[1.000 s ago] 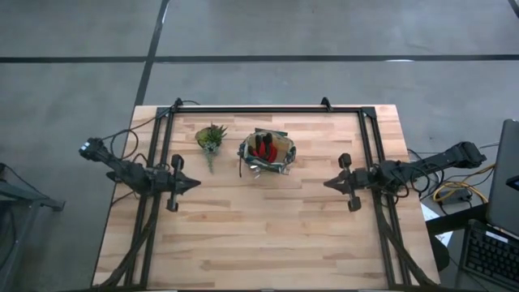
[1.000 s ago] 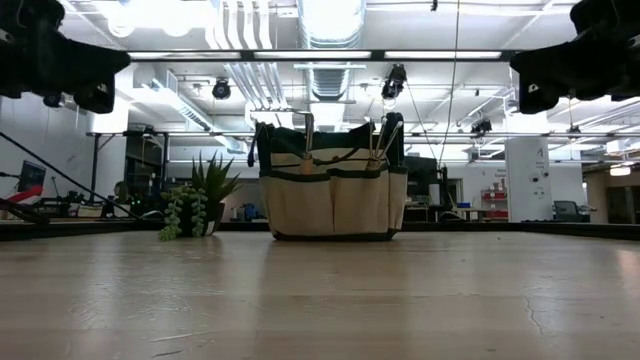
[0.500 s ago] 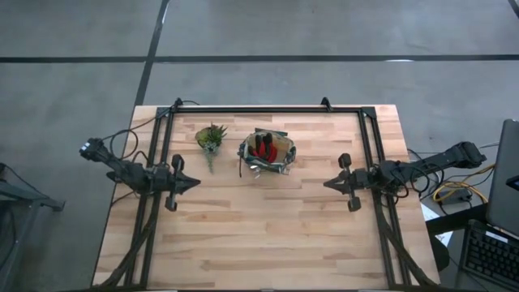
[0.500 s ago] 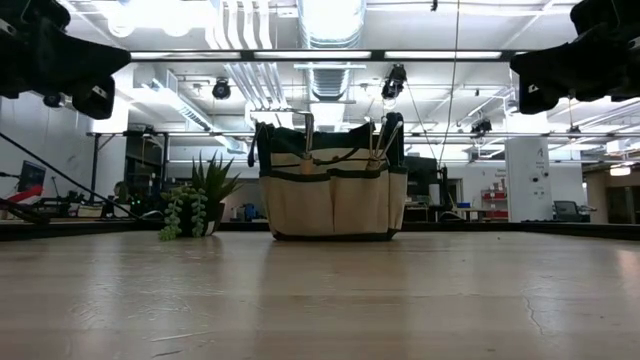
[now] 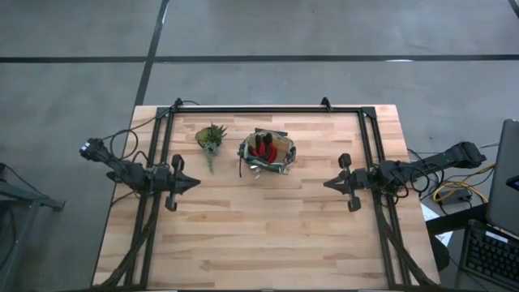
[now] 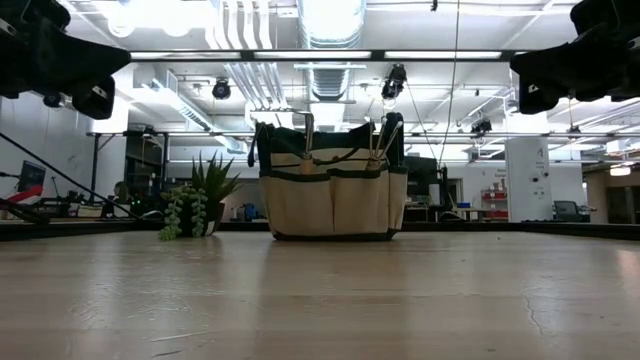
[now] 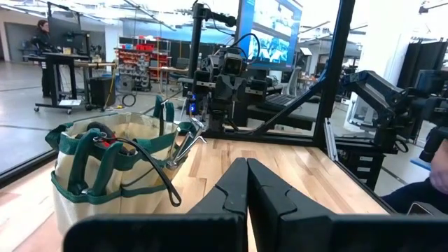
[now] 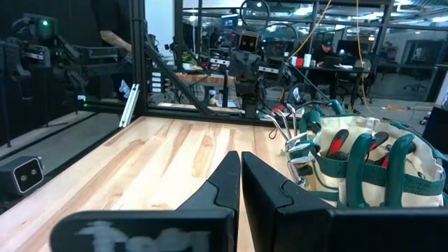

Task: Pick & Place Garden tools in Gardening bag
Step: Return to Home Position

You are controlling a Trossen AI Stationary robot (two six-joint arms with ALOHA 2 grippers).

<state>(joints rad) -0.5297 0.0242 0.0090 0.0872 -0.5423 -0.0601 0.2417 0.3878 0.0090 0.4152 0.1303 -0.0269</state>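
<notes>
The gardening bag point(image 5: 267, 152), tan canvas with dark green trim and handles, stands upright on the table's far middle point(image 6: 333, 195). The garden tools sit inside it: red-and-black items point(image 5: 263, 147) show from above, and metal tines point(image 8: 294, 136) and wooden handles point(image 6: 307, 150) stick out of its top. My left gripper point(image 5: 197, 183) hovers shut at the table's left, level, pointing toward the right gripper. My right gripper point(image 5: 327, 183) hovers shut at the table's right, also level and pointing toward the left gripper. Neither touches anything.
A small spiky green plant point(image 5: 211, 138) stands left of the bag point(image 6: 198, 200). A black frame point(image 5: 268, 109) runs along the table's far edge and down both sides. Bare wood point(image 5: 259, 235) fills the near half of the table. A person point(image 7: 46, 35) is far off in the room.
</notes>
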